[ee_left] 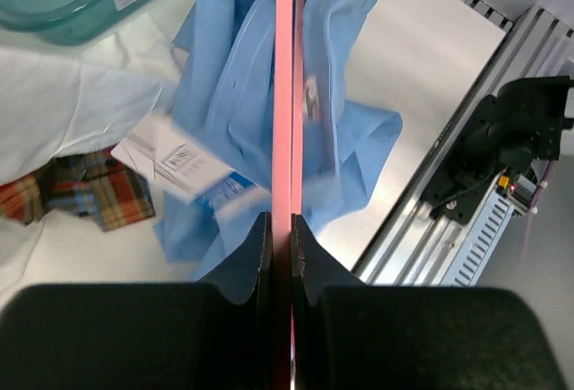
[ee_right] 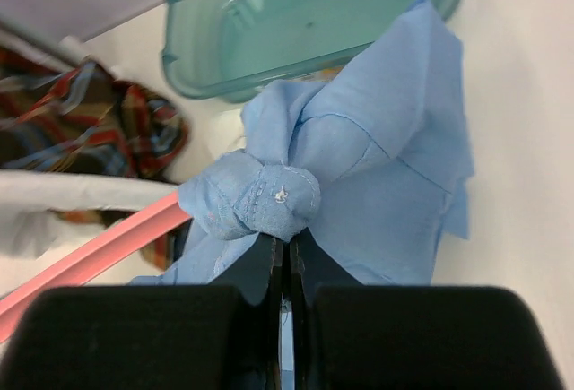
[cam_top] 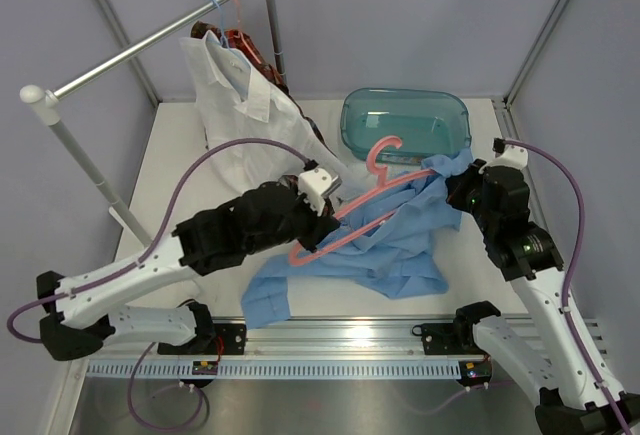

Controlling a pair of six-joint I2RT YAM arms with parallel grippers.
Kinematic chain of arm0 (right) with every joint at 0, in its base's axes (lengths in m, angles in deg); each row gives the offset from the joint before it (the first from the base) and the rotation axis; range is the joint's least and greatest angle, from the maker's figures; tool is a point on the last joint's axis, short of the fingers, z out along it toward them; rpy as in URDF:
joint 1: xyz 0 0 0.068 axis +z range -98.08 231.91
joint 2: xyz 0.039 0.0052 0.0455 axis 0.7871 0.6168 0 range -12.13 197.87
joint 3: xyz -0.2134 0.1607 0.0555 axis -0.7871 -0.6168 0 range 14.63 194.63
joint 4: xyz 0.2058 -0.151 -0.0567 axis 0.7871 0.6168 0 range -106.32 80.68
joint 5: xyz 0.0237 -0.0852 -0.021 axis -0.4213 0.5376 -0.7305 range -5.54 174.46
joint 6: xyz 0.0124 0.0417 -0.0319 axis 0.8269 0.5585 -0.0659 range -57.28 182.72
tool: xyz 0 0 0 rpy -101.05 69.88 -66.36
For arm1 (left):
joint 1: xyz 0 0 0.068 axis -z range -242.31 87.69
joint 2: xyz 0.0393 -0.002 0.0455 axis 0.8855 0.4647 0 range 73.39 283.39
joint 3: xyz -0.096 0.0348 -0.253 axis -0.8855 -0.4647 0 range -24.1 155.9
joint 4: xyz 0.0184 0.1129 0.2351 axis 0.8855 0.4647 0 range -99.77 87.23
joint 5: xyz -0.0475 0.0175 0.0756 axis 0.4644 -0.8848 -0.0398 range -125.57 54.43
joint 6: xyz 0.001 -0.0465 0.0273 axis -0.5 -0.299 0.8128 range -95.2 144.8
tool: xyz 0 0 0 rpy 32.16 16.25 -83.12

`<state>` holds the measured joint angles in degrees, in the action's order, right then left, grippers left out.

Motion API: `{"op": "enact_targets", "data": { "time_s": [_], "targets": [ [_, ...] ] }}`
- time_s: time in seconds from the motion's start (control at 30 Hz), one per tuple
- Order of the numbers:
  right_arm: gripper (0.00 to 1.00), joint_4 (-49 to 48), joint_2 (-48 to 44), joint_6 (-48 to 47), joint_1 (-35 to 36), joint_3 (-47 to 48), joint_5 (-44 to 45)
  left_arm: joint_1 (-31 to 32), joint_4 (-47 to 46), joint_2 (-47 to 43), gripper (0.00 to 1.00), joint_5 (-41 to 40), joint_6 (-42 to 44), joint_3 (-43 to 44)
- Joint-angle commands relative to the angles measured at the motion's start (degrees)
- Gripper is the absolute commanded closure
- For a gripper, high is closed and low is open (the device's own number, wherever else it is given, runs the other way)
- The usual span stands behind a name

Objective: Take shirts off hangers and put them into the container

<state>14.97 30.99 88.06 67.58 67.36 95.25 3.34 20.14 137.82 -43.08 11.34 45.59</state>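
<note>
The light blue shirt is held up off the table, in front of the teal container, with one end of a pink hanger still in it. The left tool is clamped on the hanger's bar. The right tool is clamped on a bunched fold of this shirt. The white shirt and the plaid shirt are seen at the rail.

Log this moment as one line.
left gripper: shut on pink hanger | right gripper: shut on blue shirt | tub: empty | white shirt: hung on rail
</note>
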Motion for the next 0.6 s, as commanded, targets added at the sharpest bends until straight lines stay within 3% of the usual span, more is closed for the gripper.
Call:
{"op": "enact_targets", "data": {
  "time_s": [0.0,0.27,0.57],
  "targets": [
    [1.00,2.6,0.1,-0.9,-0.3,3.7,13.0,0.0,3.3,-8.2,1.00,-4.5,-2.0,-2.5],
    [1.00,4.1,1.4,-1.0,-0.4,5.8,17.2,0.0,12.0,-19.6,1.00,-10.0,-5.5,-5.7],
    [1.00,3.8,2.0,0.7,-0.4,1.3,15.6,0.0,18.1,-29.5,1.00,-19.1,-9.0,-0.2]
  ]
}}
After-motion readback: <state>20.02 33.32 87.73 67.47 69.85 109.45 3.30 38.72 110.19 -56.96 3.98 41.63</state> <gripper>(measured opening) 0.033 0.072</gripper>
